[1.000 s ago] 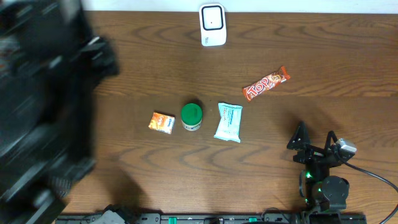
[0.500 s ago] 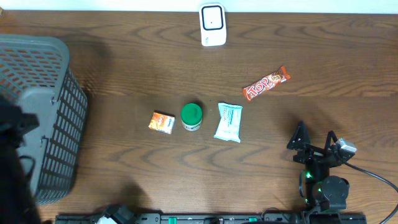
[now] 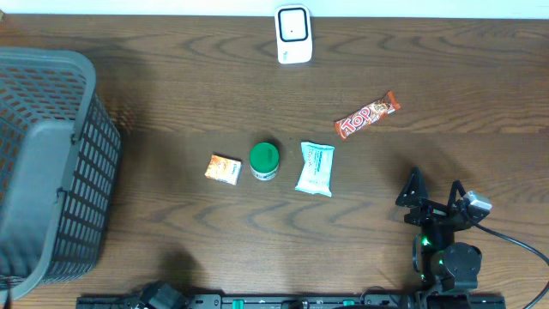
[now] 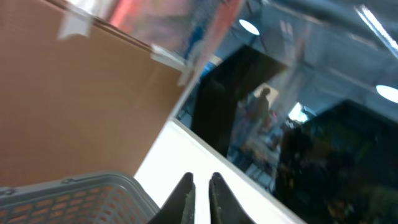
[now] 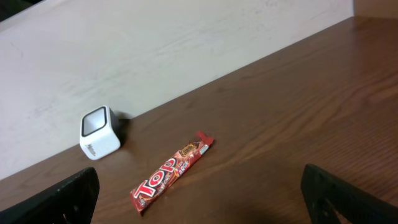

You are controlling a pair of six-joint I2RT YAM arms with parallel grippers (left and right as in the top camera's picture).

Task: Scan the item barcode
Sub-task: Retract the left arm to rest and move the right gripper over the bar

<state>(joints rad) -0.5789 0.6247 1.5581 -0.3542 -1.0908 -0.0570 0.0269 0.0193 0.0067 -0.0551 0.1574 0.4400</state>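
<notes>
**Dark blur has cleared off the left side, basket fully visible now**

So that big dark shape that was covering the left of the overhead view a second ago is out of frame. It leaves the grey mesh basket (image 3: 90,197) sitting at the left edge of the wooden table (image 3: 171,94); none of the items have moved.

The left gripper (image 4: 201,177) only shows in its own wrist cam. It's aimed up at the room, fingers pinched almost together with nothing between them, and the basket rim sits just below.

Moving right, mid-table there's a row: orange packet (image 3: 224,168), green-lidded tub (image 3: 264,160) just beside it, then a white-and-teal pouch (image 3: 316,168). The white barcode scanner (image 3: 292,34) stands at the far edge, well apart from them. The Top candy bar (image 3: 367,115) lies at an angle to the right of the scanner, untouched.

The right gripper (image 3: 435,180) is at the near right, fingers spread wide and holding nothing, well short of the bar.
</notes>
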